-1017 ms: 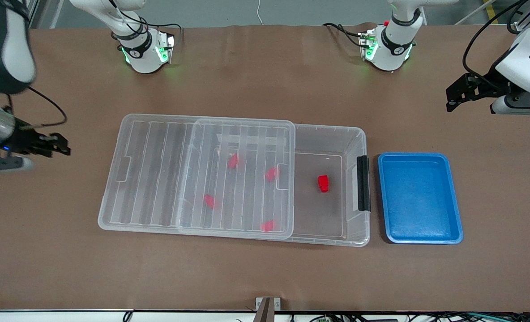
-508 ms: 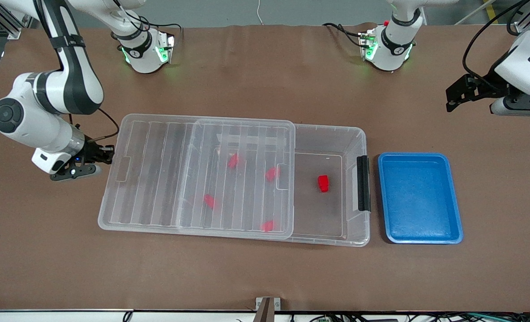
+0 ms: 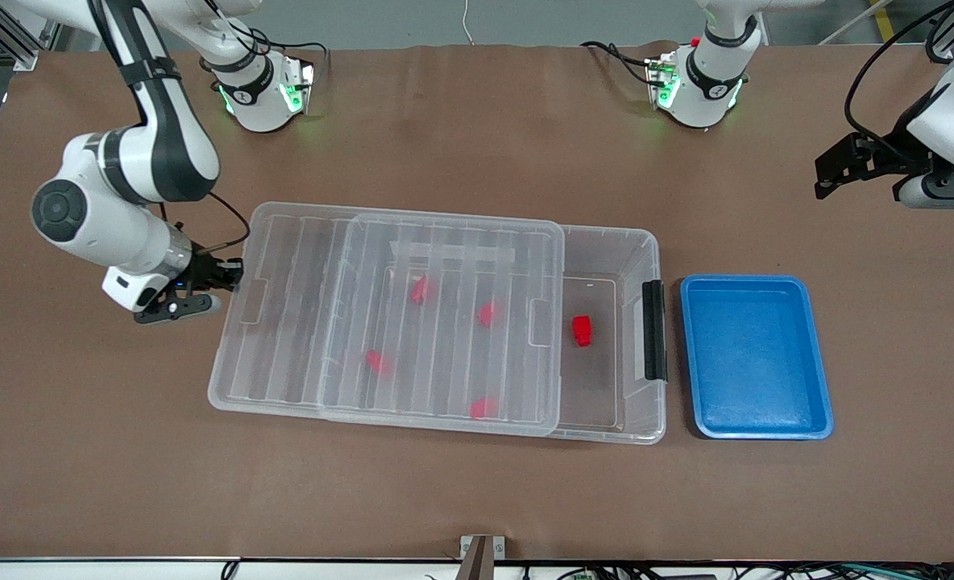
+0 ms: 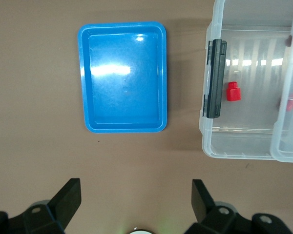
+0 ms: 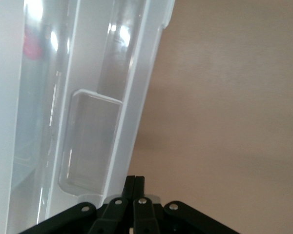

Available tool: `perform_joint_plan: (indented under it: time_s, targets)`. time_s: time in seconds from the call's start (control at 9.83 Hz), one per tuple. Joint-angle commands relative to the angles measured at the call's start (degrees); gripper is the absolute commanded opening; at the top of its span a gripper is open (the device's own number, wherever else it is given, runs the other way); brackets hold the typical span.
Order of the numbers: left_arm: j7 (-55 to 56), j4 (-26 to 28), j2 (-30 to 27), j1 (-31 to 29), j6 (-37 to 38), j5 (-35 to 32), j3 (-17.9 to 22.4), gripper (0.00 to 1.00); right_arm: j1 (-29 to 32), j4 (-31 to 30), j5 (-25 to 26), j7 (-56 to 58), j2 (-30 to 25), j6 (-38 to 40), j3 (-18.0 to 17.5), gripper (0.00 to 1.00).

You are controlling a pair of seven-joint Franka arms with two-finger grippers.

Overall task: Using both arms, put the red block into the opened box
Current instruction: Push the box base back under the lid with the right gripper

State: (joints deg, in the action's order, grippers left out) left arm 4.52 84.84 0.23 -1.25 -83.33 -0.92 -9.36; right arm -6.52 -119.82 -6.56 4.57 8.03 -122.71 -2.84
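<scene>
Now the right gripper, jaws shut, presses the lid edge, while the left gripper waits wide open.

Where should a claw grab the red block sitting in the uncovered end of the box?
Probably from straight above, through the gap the lid leaves open: the red block lies flat on the box floor, apart from the walls, so pinch its wider end across the flat sides.

- White arms with black joint bands and black cables.
- Green lights glow at both bases.
- Black two-finger grippers, silver screws showing.
</scene>
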Motion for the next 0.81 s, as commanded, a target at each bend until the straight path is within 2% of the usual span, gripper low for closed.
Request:
perform_joint_plan:
  time_s: [0.0,0.31,0.71]
  targets:
    - [-0.9,2.3,-0.6,-0.4,0.4,0.1,-0.6,1.0,-0.2,0.0,-1.5,-3.5,0.3,-0.9,-3.5,0.0]
    - [-0.9,1.9,-0.3,-0.4,0.3,0.0,-0.7,1.0,-0.3,2.5,-1.5,-7.5,2.1,-1.0,-7.7,0.0]
    - [-0.8,1.8,-0.1,-0.4,0.5,0.1,-0.7,1.0,-2.3,4.0,-1.5,-10.1,3.0,-1.1,-8.3,0.0]
